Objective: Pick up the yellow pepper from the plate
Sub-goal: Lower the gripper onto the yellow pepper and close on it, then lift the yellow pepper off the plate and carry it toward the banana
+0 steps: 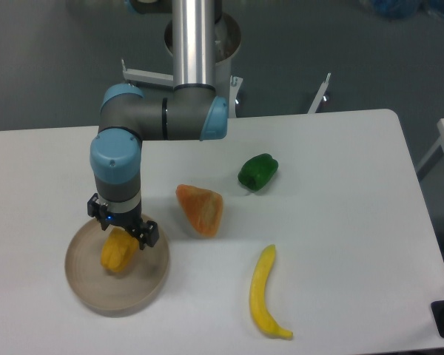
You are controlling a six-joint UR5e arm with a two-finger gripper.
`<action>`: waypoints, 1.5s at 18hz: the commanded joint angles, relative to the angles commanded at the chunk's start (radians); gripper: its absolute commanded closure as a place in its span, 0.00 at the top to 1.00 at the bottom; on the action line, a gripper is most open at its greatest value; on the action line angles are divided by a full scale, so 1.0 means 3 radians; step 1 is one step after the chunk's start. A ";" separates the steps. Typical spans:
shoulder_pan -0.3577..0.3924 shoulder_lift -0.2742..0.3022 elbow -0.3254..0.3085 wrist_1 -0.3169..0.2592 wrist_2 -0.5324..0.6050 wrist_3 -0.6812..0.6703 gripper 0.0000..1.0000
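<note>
Camera view: the yellow pepper (pixel 118 253) on the plate (pixel 96 292) is seen directly beneath the pincer (pixel 123 235), whose fingers are open above it.

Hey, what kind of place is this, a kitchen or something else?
Probably a robotics lab, not a kitchen: a robot arm is mounted at a bare white table, where toy-like produce is spread out, such as a banana and a green pepper.

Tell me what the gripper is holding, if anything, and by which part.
The gripper sits right over the yellow pepper on the plate, at the pepper's top end. Its fingers are wide open, so it is not holding anything.
</note>
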 joint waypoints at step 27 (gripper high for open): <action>0.0623 0.0322 0.0164 -0.0046 -0.0005 0.0867 0.40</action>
